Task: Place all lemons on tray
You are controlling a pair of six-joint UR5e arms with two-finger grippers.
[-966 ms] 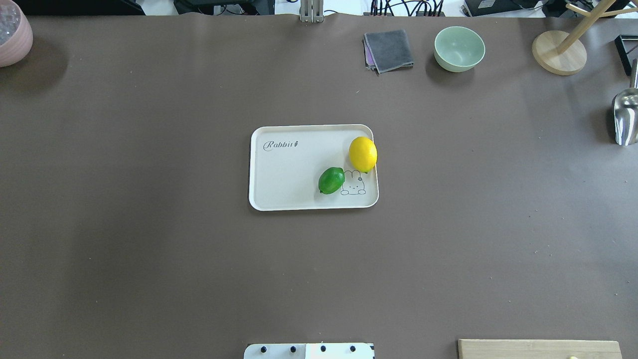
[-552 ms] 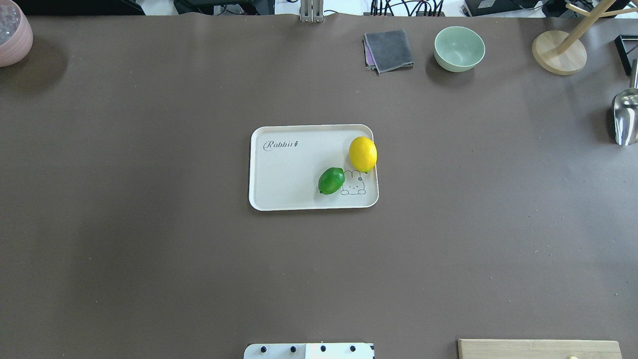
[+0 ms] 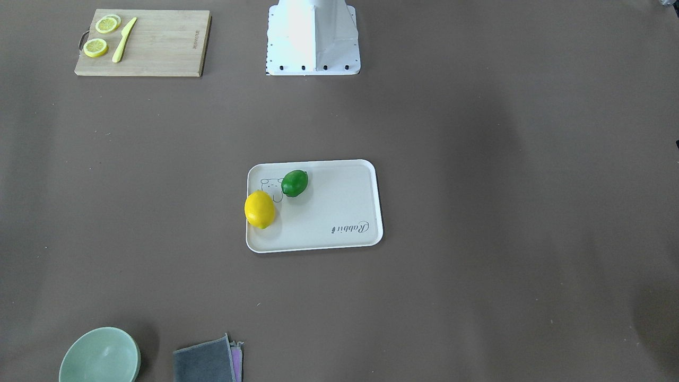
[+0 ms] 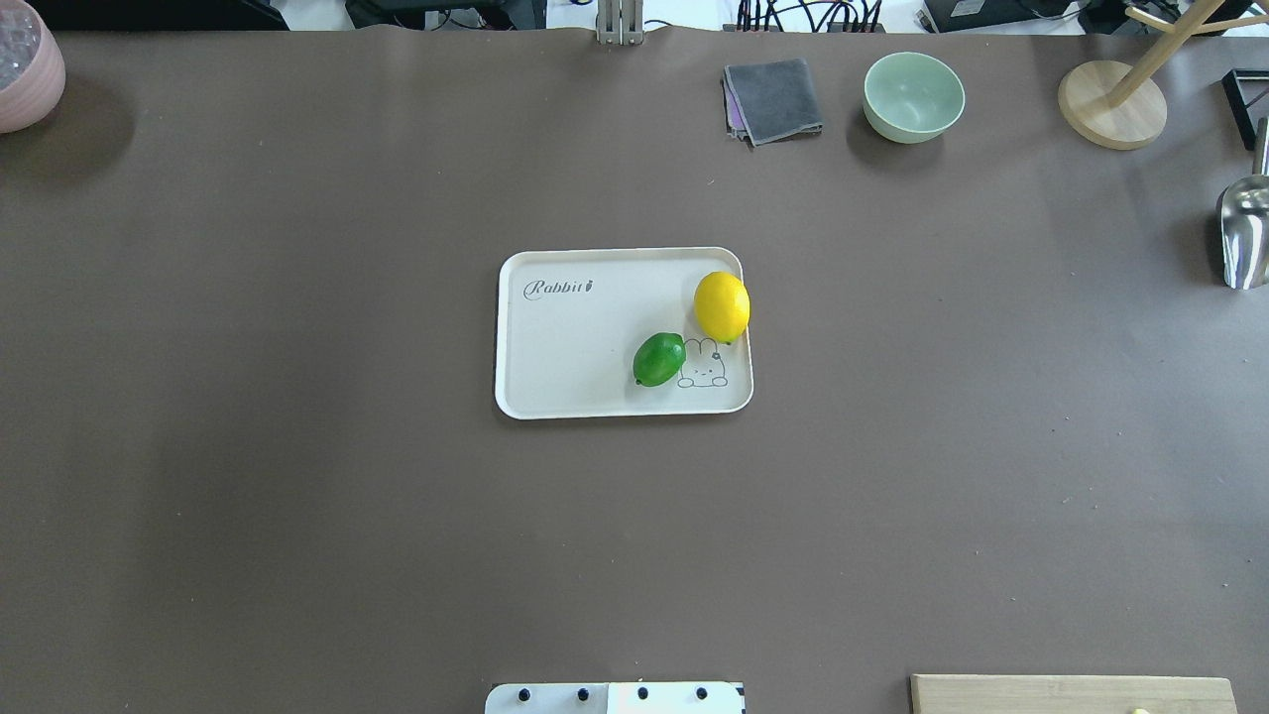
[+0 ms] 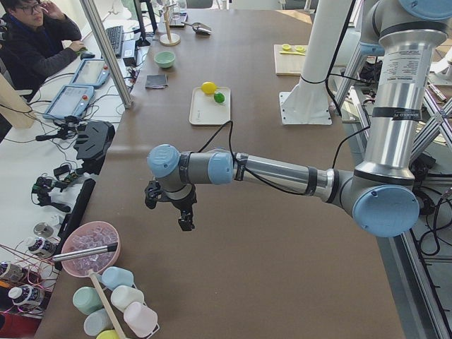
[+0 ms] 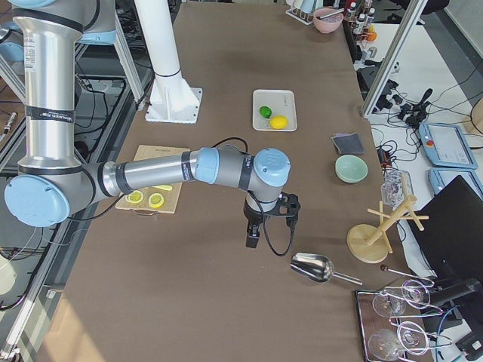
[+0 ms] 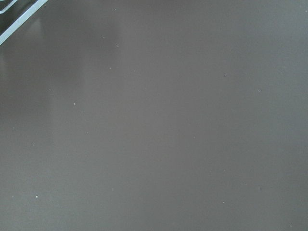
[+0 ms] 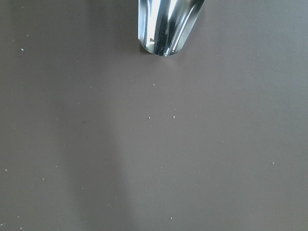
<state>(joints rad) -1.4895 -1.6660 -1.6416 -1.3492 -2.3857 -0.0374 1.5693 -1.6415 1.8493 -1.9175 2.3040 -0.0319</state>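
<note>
Both lemons lie on the tray [image 4: 575,347], which sits flat near the middle of the worktop [image 4: 297,516]. The yellow lemon [image 4: 722,306] rests at the tray's rim on the robot's right side, in the far corner. The green lemon [image 4: 659,358] lies just beside it, nearer the robot and further in from the rim, next to the printed rabbit drawing [image 4: 703,364]. A narrow gap shows between the two fruits in the front-facing view. The half of the tray bearing the "Rabbit" script [image 4: 558,289] is bare.

Neither arm appears in the overhead or front-facing views. The left end effector [image 5: 186,226] hangs pointing down over the worktop towards the robot's left end, well apart from the tray. Whether it is released or clenched cannot be told. Its wrist camera shows only bare worktop.

The right end effector [image 6: 251,243] hangs pointing down towards the robot's right end, near the metal scoop [image 6: 312,266]. Its state likewise cannot be told. The scoop's mouth fills the top edge of the right wrist view.

Other items noted: a bamboo cutting board [image 3: 159,48] carrying two lemon slices [image 3: 106,24] and a yellow knife [image 3: 123,46]; a mint-green bowl [image 4: 913,96] beside a folded grey cloth [image 4: 774,99] at the far edge.
</note>
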